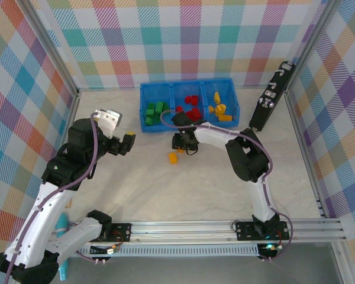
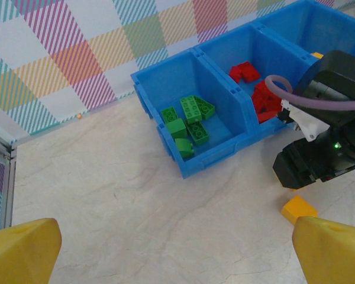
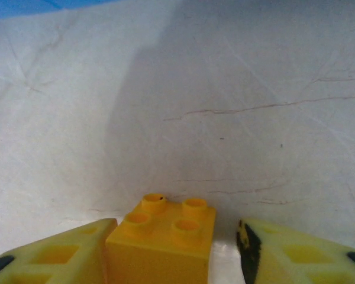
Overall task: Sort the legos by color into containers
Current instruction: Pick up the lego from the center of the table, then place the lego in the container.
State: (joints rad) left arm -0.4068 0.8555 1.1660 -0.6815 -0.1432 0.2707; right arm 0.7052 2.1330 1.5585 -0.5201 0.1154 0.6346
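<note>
Step in hand: pick-up of a loose yellow brick from the table.

Right wrist view, bottom centre: the brick sits studs-up between the fingers of the right end effector. The finger at lower left touches the brick's side. The finger at lower right stands just beside it, with a sliver of table showing between. So the jaws are part-closed around the brick, not clamped on it as far as I can see. The brick rests on the table, not lifted.

Top view: the same brick, as I read it, lies just below frame centre, near the front wall of the blue tray but outside it. The tray is at upper centre, three compartments side by side: green bricks in the left one, red bricks in the middle, yellow bricks in the right. Sorting looks nearly done. This is one of two loose bricks I can make out for sure.

Left end effector: jaws spread wide, nothing between them, hanging over bare table to the left of the tray.

Next move, my judgement: close until both fingers bear on the brick and lift straight up. Carry it toward upper right of the top view, over the tray's front wall to the yellow compartment, and release there. Watch: contact is at the fingertips and on one side first, so the brick may skid or twist as the jaws close.
</note>
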